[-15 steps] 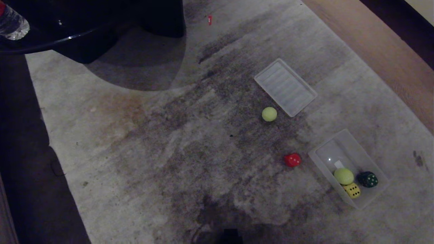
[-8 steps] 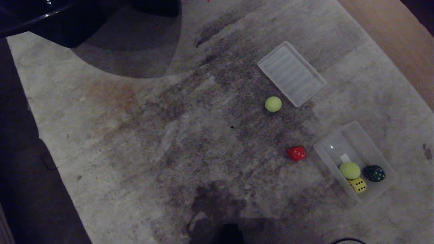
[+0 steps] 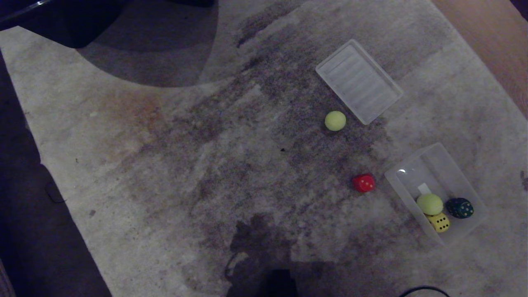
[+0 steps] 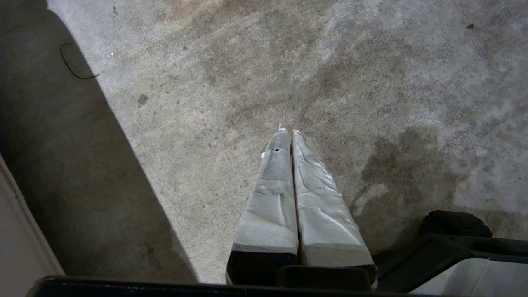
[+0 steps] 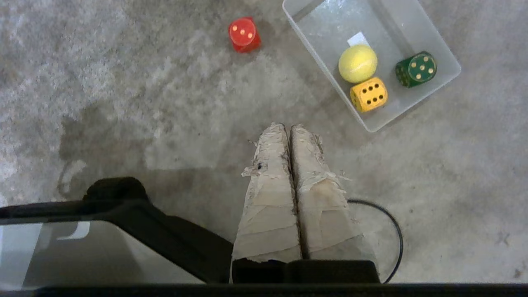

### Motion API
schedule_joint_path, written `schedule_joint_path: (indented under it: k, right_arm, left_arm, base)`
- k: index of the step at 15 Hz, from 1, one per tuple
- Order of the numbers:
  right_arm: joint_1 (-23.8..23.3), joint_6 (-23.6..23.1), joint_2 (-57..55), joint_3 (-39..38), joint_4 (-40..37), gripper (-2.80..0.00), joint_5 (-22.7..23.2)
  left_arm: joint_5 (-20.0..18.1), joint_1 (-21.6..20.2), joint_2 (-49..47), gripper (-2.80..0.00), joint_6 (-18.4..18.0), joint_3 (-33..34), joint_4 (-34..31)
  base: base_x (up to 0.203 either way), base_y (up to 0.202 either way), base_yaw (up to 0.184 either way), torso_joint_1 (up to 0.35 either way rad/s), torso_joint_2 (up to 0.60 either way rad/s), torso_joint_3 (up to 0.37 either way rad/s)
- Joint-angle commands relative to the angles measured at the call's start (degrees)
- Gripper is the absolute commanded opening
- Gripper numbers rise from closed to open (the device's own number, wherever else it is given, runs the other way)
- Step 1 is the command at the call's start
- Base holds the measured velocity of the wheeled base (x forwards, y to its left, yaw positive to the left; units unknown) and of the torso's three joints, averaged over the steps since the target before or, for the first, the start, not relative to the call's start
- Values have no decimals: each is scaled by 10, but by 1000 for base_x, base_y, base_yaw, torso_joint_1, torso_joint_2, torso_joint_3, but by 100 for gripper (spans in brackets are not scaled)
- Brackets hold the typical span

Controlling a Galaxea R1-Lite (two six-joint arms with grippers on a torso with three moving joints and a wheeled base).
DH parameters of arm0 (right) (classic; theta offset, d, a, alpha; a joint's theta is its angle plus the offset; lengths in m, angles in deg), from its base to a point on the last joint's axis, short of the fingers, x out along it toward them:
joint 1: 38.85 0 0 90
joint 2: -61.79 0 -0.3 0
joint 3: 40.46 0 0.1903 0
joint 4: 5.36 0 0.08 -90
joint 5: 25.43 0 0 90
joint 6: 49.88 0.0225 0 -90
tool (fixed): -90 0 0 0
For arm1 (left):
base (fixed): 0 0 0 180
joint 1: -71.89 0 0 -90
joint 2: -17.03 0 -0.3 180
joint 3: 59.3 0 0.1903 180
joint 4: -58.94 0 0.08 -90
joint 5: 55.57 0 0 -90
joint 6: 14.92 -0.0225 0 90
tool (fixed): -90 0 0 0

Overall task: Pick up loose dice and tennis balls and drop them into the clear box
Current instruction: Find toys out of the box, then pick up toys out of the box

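- On the rug (image 3: 173,165), going left to right: my left hand (image 4: 288,136) hangs over bare pile, fingers pressed together, empty.
- Next comes the loose ball (image 3: 335,121), just beside the ribbed lid (image 3: 359,80), then the red die (image 3: 363,182), near the box (image 3: 443,159).
- That box already holds a ball (image 3: 429,204), a yellow die (image 3: 439,222) and a green die (image 3: 459,208).
- My right hand (image 5: 288,130) is also pressed together and empty, hanging short of the box.
- I'd take the red die first: spread the fingers, come straight down square to two flat faces, lift clear of the wall before releasing.
- Underfoot is a worn, stained grey rug; wood floor (image 3: 486,37) shows at far right, dark furniture (image 3: 62,20) at far left.
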Motion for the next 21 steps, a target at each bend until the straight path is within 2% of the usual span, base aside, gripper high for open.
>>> schedule_joint_path:
  k: [1,4,7,10,14,17,21]
  right_arm:
    - [-3,1,-14,28,-12,-280,0]
    - [-5,5,-123,112,-56,-280,0]
    - [-4,19,-270,142,-42,-280,1]
    - [0,54,-428,151,38,-280,4]
    - [27,110,-648,163,204,-280,10]
    - [45,125,-781,175,330,-280,12]
    - [52,137,-920,214,406,-280,12]
  left_arm:
    - [1,0,-1,-280,1,1,0]
    - [0,0,-1,-280,1,1,0]
    - [0,0,-1,-280,1,1,0]
    - [0,0,-1,-280,1,1,0]
    - [0,0,-1,-280,1,1,0]
    - [0,0,-1,-280,1,1,0]
    - [0,0,-1,-280,1,1,0]
  base:
    - [0,0,0,0,0,0]
    - [0,0,0,0,0,0]
    - [0,0,0,0,0,0]
    - [0,0,0,0,0,0]
    - [0,0,0,0,0,0]
    - [0,0,0,0,0,0]
    - [0,0,0,0,0,0]
